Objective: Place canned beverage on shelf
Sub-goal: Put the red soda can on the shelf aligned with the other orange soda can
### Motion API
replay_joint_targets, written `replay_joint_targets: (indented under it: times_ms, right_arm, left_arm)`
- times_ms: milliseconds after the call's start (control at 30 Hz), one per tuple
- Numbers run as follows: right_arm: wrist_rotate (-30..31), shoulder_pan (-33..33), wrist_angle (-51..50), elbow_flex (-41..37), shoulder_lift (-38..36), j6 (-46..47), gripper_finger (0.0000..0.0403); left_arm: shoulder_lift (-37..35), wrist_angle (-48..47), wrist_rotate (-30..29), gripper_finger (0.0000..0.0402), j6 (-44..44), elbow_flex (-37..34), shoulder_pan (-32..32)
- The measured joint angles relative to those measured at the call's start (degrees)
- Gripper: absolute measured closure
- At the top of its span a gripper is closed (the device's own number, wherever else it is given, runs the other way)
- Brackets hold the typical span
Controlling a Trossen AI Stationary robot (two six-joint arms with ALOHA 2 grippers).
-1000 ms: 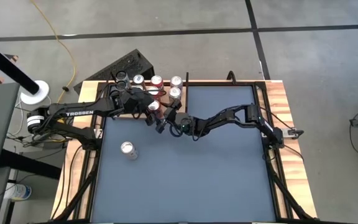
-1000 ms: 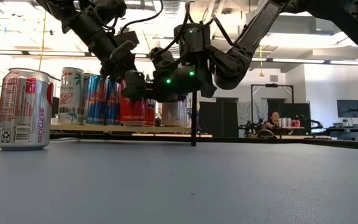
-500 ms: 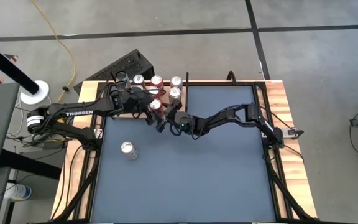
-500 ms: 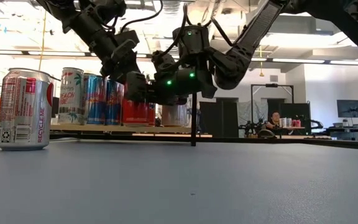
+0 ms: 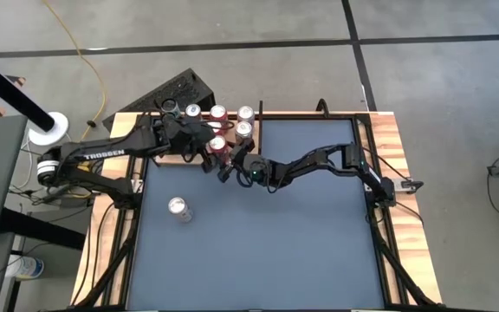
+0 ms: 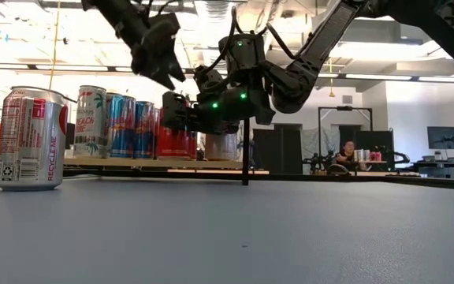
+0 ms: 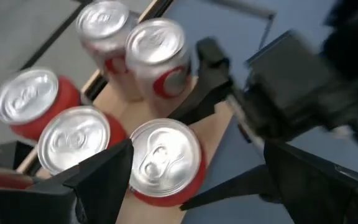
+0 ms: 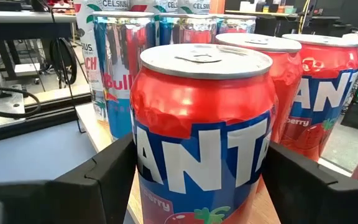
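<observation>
Nearest the low camera, a lone silver can stands upright on the blue tabletop, well apart from everything else, with bare table on every side of it; it looks like the next one waiting to be fetched. Farther back, the right gripper reaches in level from the table's middle, its fingers spread to either side of a red Fanta can standing on the front edge of the shelf. In the right wrist view the fingers flank the can and press against it on both sides, so it is still held, though it rests on the shelf. The left gripper hangs above the can cluster with its fingers apart and nothing between them, looking down at a slant on the can tops, probably lifted clear so the other arm can work. Behind the red can the shelf is crowded: two more red cans, blue energy-drink cans and tall pale ones stand close together, nearly touching. That leaves little room to push deeper; the open side is toward the table's middle, the natural way for the right gripper to back out, past the thin black post at the shelf's corner.
</observation>
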Motion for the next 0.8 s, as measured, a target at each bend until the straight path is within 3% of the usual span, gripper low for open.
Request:
replay_joint_targets:
  times_ms: [133,233,433,600,800]
  right_arm:
    - [0.0,0.0,0.0,0.0,0.0,0.0,0.0097]
    - [-0.3,0.0,0.0,0.0,0.0,0.0,0.0097]
    - [-3.0,0.1,-1.1,1.4,0.1,-0.2,0.0097]
    - [-3.1,0.0,-1.3,2.1,0.2,-0.2,0.0097]
    - [-4.7,0.1,-1.3,2.3,0.2,0.0,0.0097]
  left_arm:
    - [-0.9,-1.8,-0.9,0.0054,1.5,3.4,-3.3]
    - [-3.6,-1.8,-5.0,0.0054,1.9,3.7,-6.7]
    - [-12.2,-1.4,-14.1,0.0054,-0.6,-0.1,-14.0]
    - [-17.1,2.2,-16.5,0.0054,-3.3,-5.2,-18.5]
    - [-18.6,3.1,-18.5,0.0054,-3.4,-7.2,-19.5]
